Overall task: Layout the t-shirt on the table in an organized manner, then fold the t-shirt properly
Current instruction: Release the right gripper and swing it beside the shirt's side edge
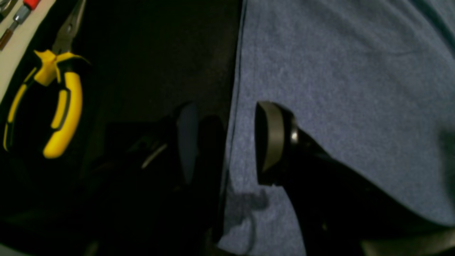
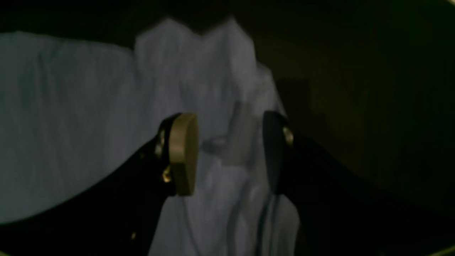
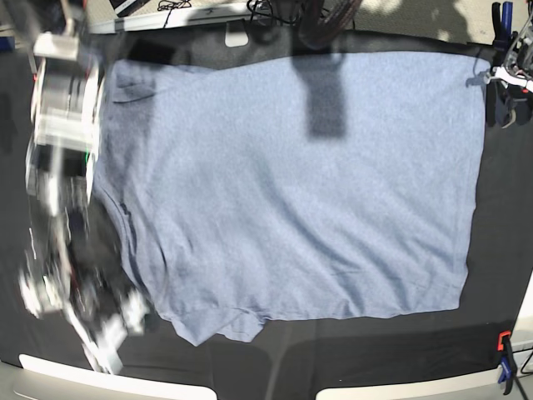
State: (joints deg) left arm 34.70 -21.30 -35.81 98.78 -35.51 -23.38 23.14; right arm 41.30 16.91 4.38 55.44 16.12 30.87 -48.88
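Both end effectors gape empty: left [image 1: 225, 142] astride the t-shirt [image 3: 300, 192] edge, right [image 2: 231, 153] above its bunched cloth.

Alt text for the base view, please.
A blue-grey t-shirt lies spread nearly flat, plain side up, on the black table. The right arm, motion-blurred, stands at the image's left edge over a sleeve; a red clamp sits at the lower right.
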